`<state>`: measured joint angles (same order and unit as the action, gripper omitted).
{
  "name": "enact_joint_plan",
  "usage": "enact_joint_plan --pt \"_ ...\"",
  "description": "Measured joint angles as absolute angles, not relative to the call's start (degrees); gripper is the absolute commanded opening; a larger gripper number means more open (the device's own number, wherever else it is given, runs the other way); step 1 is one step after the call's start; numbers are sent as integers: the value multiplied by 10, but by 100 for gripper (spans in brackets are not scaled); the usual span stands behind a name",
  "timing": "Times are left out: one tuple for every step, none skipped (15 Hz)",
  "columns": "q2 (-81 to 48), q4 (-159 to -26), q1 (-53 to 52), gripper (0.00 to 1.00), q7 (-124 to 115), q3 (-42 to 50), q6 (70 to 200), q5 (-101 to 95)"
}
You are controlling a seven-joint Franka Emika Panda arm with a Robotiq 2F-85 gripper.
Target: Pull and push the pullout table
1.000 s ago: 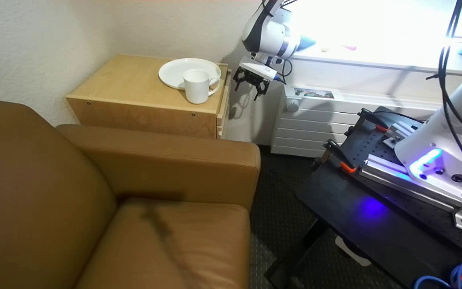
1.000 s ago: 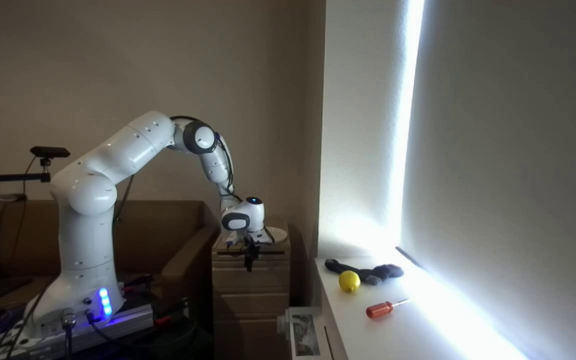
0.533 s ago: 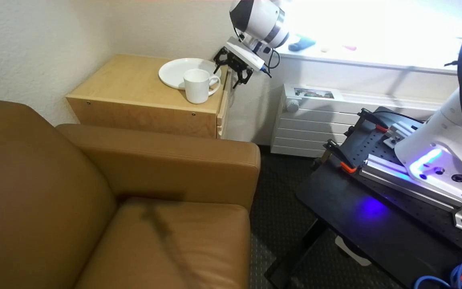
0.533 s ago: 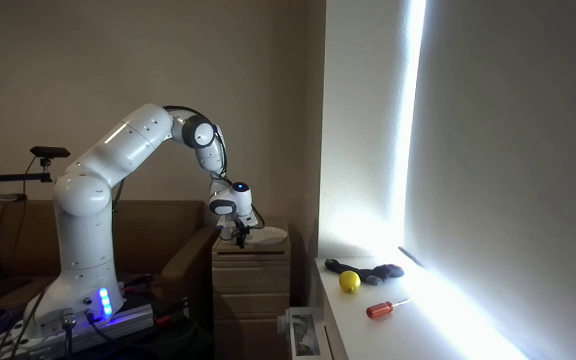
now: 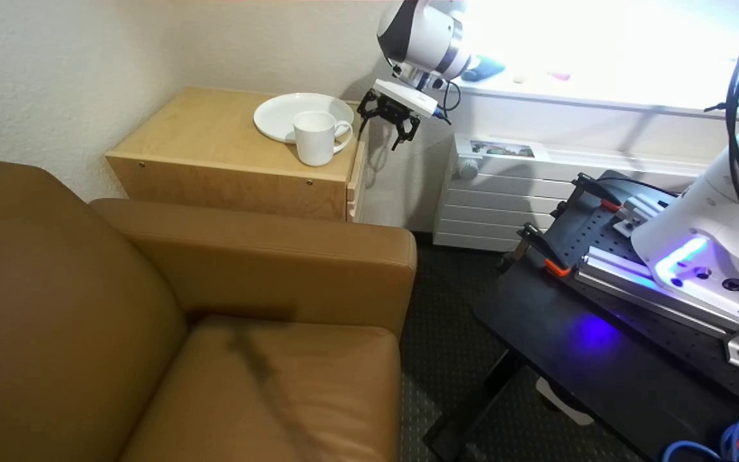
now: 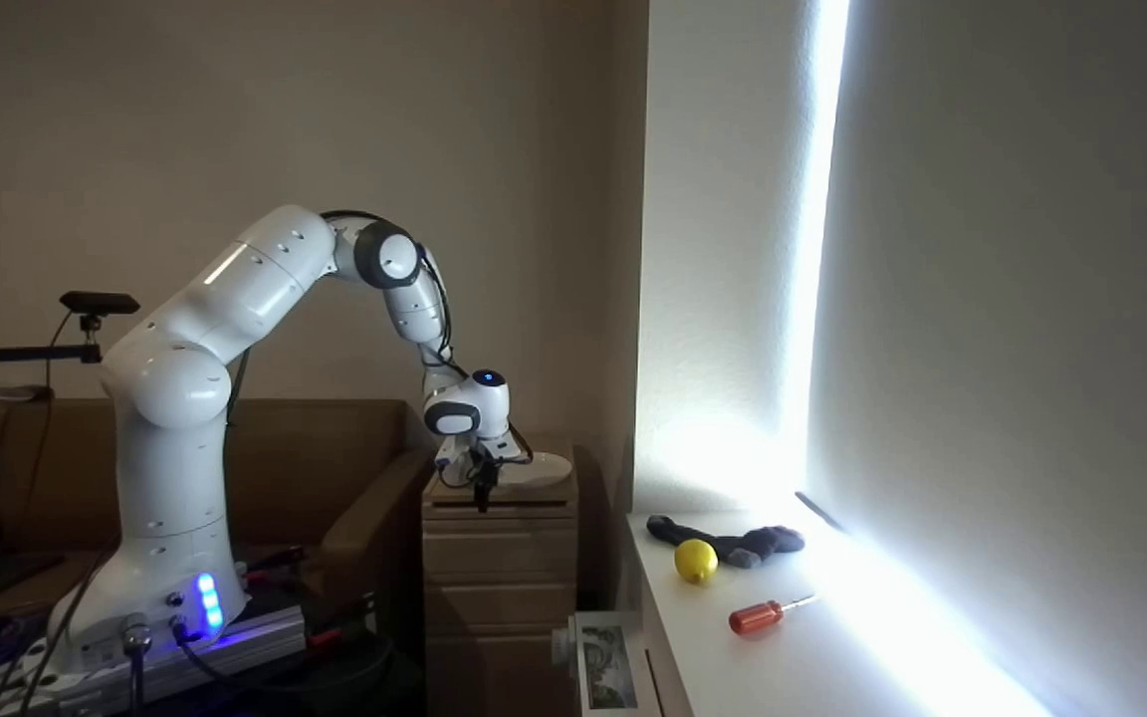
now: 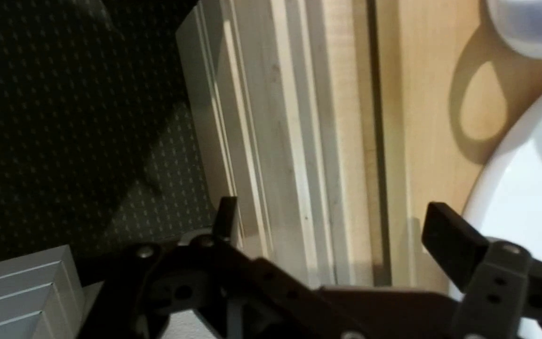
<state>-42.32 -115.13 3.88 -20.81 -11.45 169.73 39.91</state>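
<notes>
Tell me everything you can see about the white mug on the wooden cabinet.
Plain white and smooth, ceramic by its look, the mug has near-cylindrical sides and one loop handle. It stands upright on the light wood cabinet top, its handle toward the picture's right in an exterior view, where it partly hides the plate. Nothing grips it. Whether it touches the plate, and what is inside, I can't tell.
</notes>
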Motion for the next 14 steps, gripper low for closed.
enact_joint_plan --pt "-423 -1151 32 100 -210 -104 1693 399" --pt "-423 -1150 32 100 -210 -105 1693 399" --pt "-424 -1149 32 100 -210 -106 1693 399" --pt "-424 -1149 31 100 -210 -106 1693 399" --pt "-424 -1149 30 100 -210 -105 1693 399" --pt "-426 -1148 26 100 -211 -101 1693 398" --pt "-428 -1148 15 100 -216 -89 1691 393" --pt "-431 -1148 0 100 -226 -72 1690 385" --pt "-435 -1148 -12 100 -235 -58 1689 377" --pt "-440 -1147 -23 100 -244 -47 1689 370" --pt "-446 -1146 -31 100 -254 -40 1690 364" --pt "-450 -1143 -36 100 -259 -36 1690 363" --pt "-454 -1140 -39 100 -260 -35 1690 363" --pt "-456 -1138 -39 100 -260 -34 1690 363"
